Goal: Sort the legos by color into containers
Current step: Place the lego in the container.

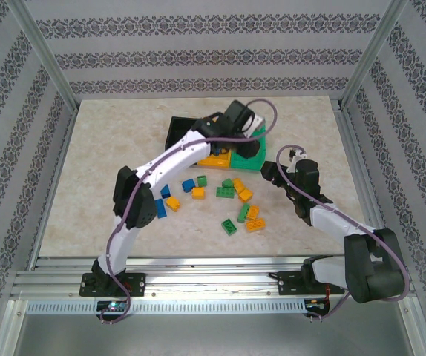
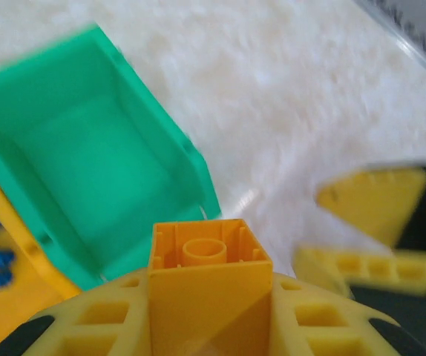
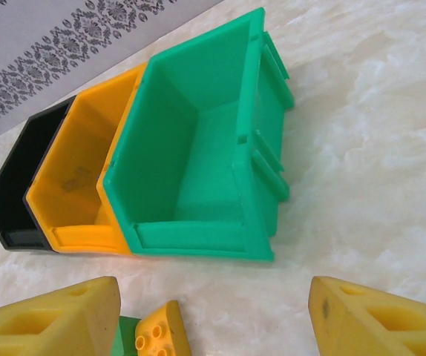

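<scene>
The left gripper (image 2: 209, 330) was pinching 1 yellow-orange brick (image 2: 209, 278) across 2 opposite side walls, its hollow underside facing the wrist camera. It hung over the near rim of the green bin (image 2: 87, 170), with the orange-yellow bin (image 2: 5, 297) just beside that. The 3 joined containers (image 1: 217, 144) stood toward the table's (image 1: 102, 148) far edge. The loose legos (image 1: 228, 196) lay scattered across its middle. The right gripper (image 3: 213, 297) had its fingers spread wide around nothing, low and facing the bins, with loose yellow and green bricks off to its left. These bricks looked light, stiff and smooth. A grip on flat walls should hold, but corners or studs would likely slip.
</scene>
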Robot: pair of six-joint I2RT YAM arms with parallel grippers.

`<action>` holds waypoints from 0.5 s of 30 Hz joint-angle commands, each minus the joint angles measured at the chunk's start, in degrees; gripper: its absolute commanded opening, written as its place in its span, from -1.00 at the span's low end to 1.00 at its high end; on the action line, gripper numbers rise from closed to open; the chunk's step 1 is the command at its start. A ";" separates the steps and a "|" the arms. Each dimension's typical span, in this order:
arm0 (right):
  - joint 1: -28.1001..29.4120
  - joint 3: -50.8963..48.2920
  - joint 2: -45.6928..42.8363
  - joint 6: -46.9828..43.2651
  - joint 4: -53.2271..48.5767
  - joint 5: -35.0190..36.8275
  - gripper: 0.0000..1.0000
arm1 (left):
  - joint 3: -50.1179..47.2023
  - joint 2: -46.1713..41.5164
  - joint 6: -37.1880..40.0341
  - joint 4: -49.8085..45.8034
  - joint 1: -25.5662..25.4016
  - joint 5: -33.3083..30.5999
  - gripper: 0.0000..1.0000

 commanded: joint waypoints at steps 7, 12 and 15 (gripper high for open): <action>-0.40 -0.91 -2.13 0.60 2.00 0.04 0.36 | 24.03 18.00 -1.08 -11.30 3.20 -2.09 0.09; -0.40 -1.08 -2.47 1.17 2.31 -0.43 0.37 | 7.61 9.16 1.43 -4.22 0.86 -1.31 0.14; -0.40 -1.09 -2.31 1.31 2.36 -0.53 0.37 | -5.53 2.45 2.40 0.95 -0.71 -2.32 0.15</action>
